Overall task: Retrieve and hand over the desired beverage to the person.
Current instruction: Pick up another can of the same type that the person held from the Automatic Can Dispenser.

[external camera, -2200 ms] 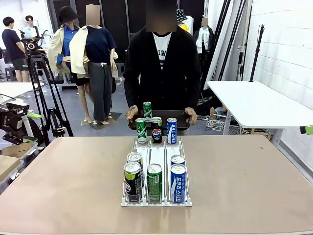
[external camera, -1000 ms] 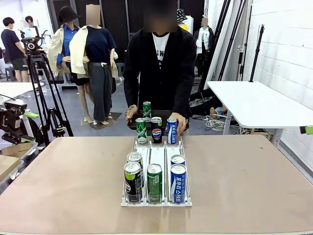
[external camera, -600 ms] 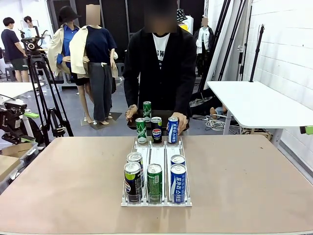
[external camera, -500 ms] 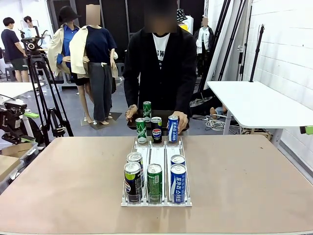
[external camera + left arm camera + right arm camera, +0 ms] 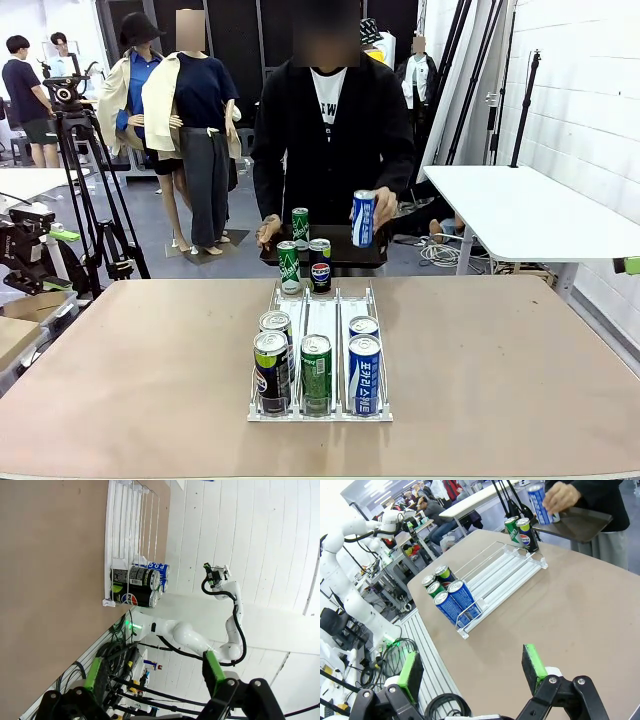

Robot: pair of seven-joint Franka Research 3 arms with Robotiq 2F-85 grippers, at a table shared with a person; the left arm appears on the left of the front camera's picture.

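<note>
I see left tool spread wide and empty, right tool the same, the person at the far counter edge, blue can held up in hand above dark tray.

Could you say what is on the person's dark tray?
A Sprite can stands on the tray; the person's hand holds a blue can above it. The rack's Sprite can and Pepsi can hide its middle.
</note>
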